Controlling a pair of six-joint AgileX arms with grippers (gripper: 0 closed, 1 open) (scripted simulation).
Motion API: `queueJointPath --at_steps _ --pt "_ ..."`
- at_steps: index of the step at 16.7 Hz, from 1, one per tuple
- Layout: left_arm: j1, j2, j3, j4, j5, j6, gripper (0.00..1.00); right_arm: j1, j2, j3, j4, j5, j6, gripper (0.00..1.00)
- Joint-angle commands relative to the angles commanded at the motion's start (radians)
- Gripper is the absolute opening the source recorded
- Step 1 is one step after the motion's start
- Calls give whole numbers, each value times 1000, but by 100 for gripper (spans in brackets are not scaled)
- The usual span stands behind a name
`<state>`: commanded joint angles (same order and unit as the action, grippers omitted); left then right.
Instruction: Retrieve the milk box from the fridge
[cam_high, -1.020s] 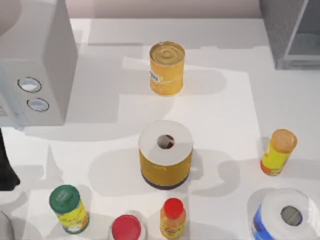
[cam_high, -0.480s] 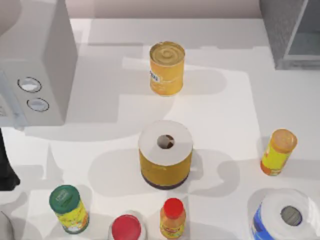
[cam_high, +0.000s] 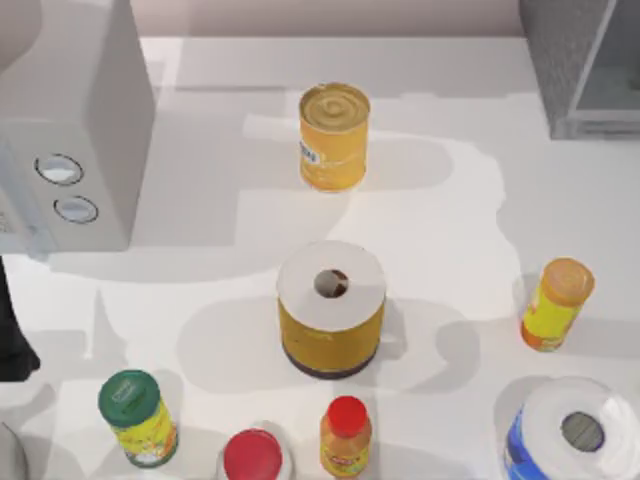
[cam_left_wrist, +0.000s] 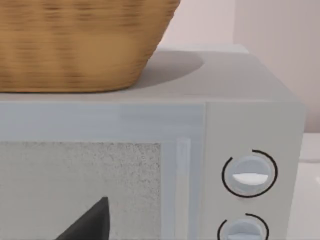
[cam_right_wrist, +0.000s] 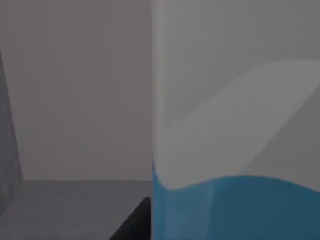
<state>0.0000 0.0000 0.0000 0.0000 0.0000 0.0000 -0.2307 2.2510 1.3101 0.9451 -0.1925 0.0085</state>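
The fridge (cam_high: 585, 65) stands at the far right corner of the tabletop (cam_high: 450, 220), its glassy panel swung aside, which fits an arm reaching into it. The right wrist view looks into a dim grey chamber, judged to be the fridge's inside, and there the milk box (cam_right_wrist: 235, 130) stands upright and very close, its pale face and a blue band taking up half the picture. So the carton is inside the fridge, on its floor, not yet brought out.

A dark tip of the right gripper (cam_right_wrist: 135, 222) shows just beside the carton's near edge. Whether its fingers are spread or pinching the carton I cannot tell. The closeness suggests the grasp is being made or has just been made; lifting and drawing the carton out past the frame is what remains.

The left arm (cam_high: 12, 335) is parked near the microwave (cam_high: 60, 130), at the far left from the fridge. Its wrist view faces the microwave's door and knobs, with a basket (cam_left_wrist: 75, 40) on top; a dark fingertip of the left gripper (cam_left_wrist: 87, 225) shows, but its state cannot be told.

The cans, bottles and paper rolls lie well apart from the fridge and out of the way of the carton's path.
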Motion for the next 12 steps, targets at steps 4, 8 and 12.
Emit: queueJointPath --at_steps 4,8,12 --pt "0 0 0 0 0 0 100 0 -63 19 -84 -1 1 0" --pt "0 0 0 0 0 0 100 -1 -62 13 -81 -2 2 0" --pt "0 0 0 0 0 0 100 -12 -142 -102 -34 -20 -6 0"
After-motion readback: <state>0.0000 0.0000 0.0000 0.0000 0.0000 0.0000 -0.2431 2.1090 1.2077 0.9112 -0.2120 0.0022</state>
